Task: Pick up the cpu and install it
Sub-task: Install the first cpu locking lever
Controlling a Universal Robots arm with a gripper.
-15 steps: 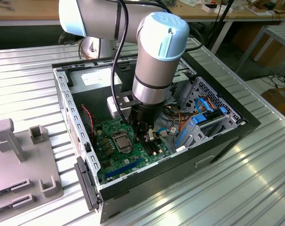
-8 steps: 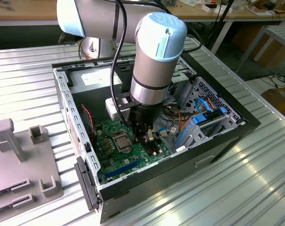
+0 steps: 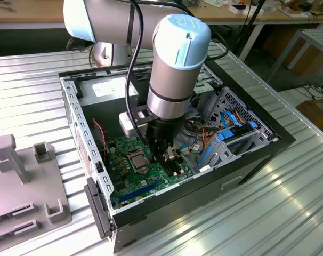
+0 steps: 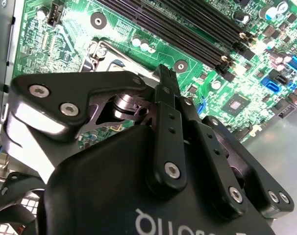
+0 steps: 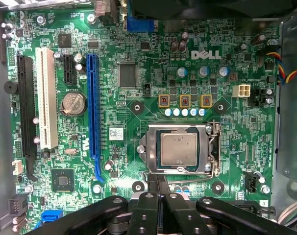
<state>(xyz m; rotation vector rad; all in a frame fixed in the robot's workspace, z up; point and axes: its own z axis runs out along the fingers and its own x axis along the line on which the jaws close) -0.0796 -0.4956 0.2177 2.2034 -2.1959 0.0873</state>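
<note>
since the chip (image 5: 178, 150) already lies flat inside the metal socket frame (image 5: 213, 147) on the green board (image 5: 138, 49), the risk i see is the gripper (image 5: 158, 182), its jaws pressed together on nothing just beside the frame's edge, knocking it askew. in the exterior view, going left to right, the open computer case (image 3: 71, 101) holds the board, then coloured cables (image 3: 228, 133).

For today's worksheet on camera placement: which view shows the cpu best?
The first wrist view: the cpu is seen flat-on inside its socket. In the exterior view it is small and slanted. In the second wrist view the end effector covers that area.
</note>
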